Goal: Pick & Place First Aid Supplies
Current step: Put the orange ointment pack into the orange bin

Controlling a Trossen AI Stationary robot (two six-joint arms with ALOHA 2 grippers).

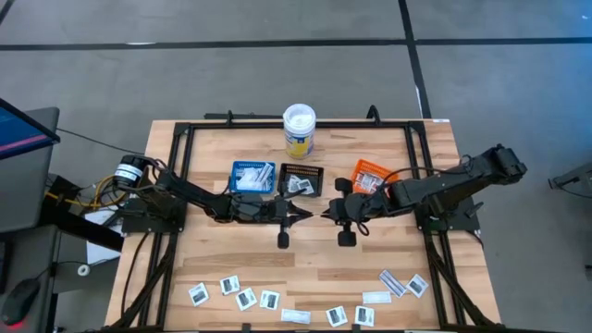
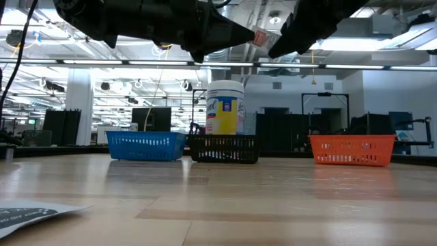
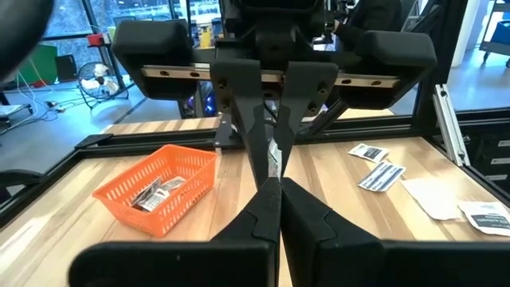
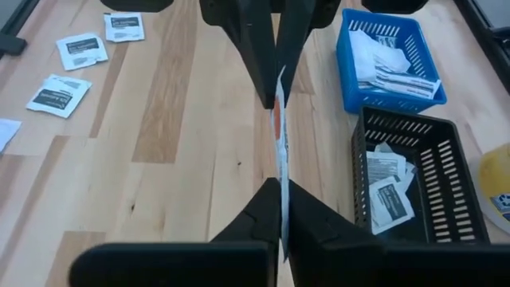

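Pale plank-grain wooden table (image 1: 305, 268), framed by black rails. At its centre, two dark angular grippers tip to tip above the boards: left gripper (image 1: 294, 213) reaching in from 9 o'clock, fingers pressed together, edge of the same packet seemingly at their tips; right gripper (image 1: 330, 212) reaching in from 3 o'clock, clamped on a thin flat white packet with a red mark (image 4: 280, 143), seen edge-on, print unreadable. At 12 o'clock, a round white-lidded tub (image 1: 299, 129) with yellow label. Just inward of it, three square lattice-walled plastic trays in a row: blue tray (image 1: 252, 176), black tray (image 1: 302, 179), orange tray (image 1: 369, 176), each holding packets, contents partly hidden behind the walls. Along the 6 o'clock edge, loose flat paper packets (image 1: 245, 298): squarish white with dark marks, plus narrow striped strips (image 1: 394, 282) toward 5 o'clock.
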